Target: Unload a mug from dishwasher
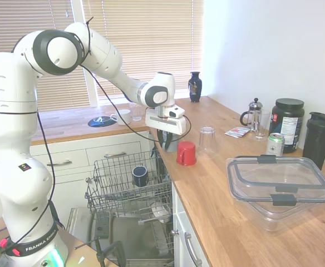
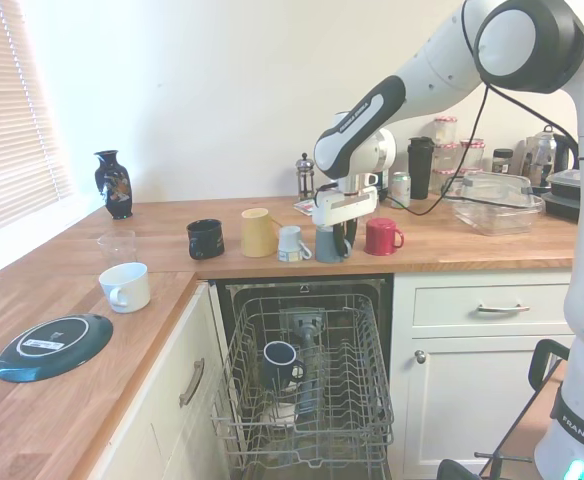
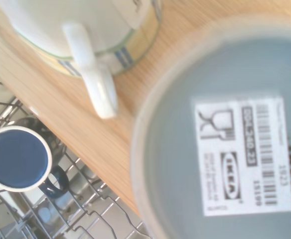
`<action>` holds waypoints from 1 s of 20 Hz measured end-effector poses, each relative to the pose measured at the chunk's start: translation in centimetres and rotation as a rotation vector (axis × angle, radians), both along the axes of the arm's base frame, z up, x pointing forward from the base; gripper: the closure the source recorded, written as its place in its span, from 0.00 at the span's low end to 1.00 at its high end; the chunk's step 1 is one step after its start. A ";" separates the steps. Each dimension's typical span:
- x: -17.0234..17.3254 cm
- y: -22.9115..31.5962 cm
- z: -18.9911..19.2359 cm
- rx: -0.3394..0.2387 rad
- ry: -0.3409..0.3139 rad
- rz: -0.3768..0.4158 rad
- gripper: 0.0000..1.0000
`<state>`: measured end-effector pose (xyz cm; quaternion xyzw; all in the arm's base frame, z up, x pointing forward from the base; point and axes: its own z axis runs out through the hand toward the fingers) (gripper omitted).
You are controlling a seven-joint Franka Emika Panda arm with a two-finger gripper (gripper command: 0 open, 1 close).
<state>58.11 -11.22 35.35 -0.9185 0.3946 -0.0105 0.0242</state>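
Mug (image 2: pixel 329 244), slate grey-blue, stands upside down on the bench (image 2: pixel 272 262) edge above the dishwasher (image 2: pixel 310 390), the hand (image 2: pixel 338 236) down over it; whether the fingers are clamped on it or loose, I cannot tell. The red mug (image 2: pixel 383 237) is just beside it, and a white striped mug (image 2: pixel 292 244) stands upside down at the other flank. The wrist view alone shows the mug's base filling the frame with a white IKEA sticker (image 3: pixel 250 157), barcode and glass-and-fork mark printed sideways. The navy mug (image 3: pixel 18 158) sits upside down in the pulled-out wire rack (image 2: pixel 312 400) below. Both exterior views show a lidded clear container (image 1: pixel 279 186) further along the bench from the red mug.
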 end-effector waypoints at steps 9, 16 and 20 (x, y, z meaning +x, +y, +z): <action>-0.1 0.1 1.0 0.000 -0.016 0.000 0.00; -2.6 0.9 4.0 -0.002 -0.052 0.014 0.00; -5.4 2.0 5.7 -0.006 -0.080 0.034 0.00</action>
